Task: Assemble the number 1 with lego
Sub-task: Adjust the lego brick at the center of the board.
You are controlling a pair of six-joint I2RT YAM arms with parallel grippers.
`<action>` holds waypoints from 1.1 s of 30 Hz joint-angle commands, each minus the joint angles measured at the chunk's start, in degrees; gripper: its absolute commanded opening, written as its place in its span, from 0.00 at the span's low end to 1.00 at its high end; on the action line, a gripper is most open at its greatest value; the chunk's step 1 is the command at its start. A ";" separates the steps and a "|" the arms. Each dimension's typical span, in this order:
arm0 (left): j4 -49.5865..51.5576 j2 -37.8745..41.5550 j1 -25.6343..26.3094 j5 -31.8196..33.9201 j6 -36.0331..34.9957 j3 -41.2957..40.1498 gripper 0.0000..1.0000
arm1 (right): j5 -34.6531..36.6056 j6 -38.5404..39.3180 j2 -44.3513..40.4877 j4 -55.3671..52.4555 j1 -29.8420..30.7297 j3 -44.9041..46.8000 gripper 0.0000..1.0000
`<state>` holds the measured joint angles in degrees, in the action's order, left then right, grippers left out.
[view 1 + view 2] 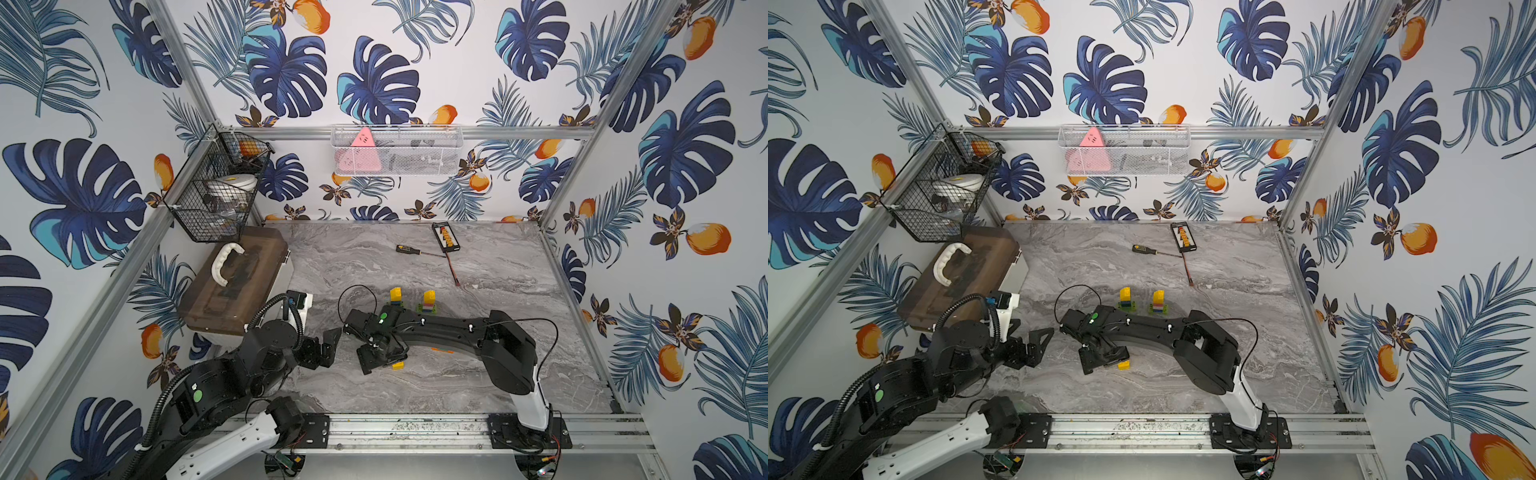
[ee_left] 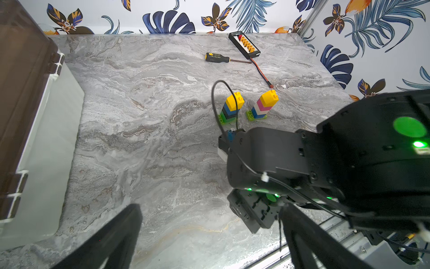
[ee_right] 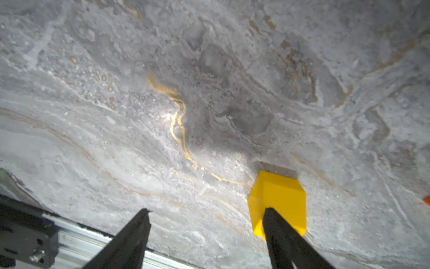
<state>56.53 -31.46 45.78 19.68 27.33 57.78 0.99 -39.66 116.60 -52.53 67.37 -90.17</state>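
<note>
right gripper (image 3: 206, 210) low over the table (image 3: 116, 116), jaws apart, nothing clamped; one finger (image 3: 281, 233) overlaps the loose yellow brick (image 3: 277, 193), i guess i'm lining up a grab. left gripper (image 2: 210, 207) hangs aside, jaws spread wide, empty, clear of the blue-black tower (image 2: 230, 109) and pink-white tower (image 2: 263, 106).

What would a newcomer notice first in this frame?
The bold blue-leaf wallpaper covers every wall. Next come two yellow-topped lego towers standing side by side mid-table, the blue-banded tower and the pink-banded tower. Nearer the robot's base, the right gripper hangs low with open jaws, one finger overlapping a loose yellow brick on the marble table.
</note>
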 commanded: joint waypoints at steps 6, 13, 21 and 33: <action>-0.72 -0.26 -0.05 1.30 0.40 0.14 0.99 | 2.42 -2.95 -8.95 2.63 -0.05 10.52 0.80; -0.71 -0.11 -0.03 1.35 0.46 0.10 0.99 | 7.20 -13.75 -15.35 -1.97 0.04 10.53 0.82; -1.15 0.98 -0.05 0.82 0.20 -0.12 0.99 | 3.73 -45.89 -27.94 20.78 0.04 30.35 0.82; -1.77 3.45 -0.04 -0.06 -0.26 -0.56 0.99 | 7.66 -58.53 -20.41 12.25 -0.05 21.93 0.70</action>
<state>56.14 -28.53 45.78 19.57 27.31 57.30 7.73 -94.19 95.15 -37.91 67.29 -67.33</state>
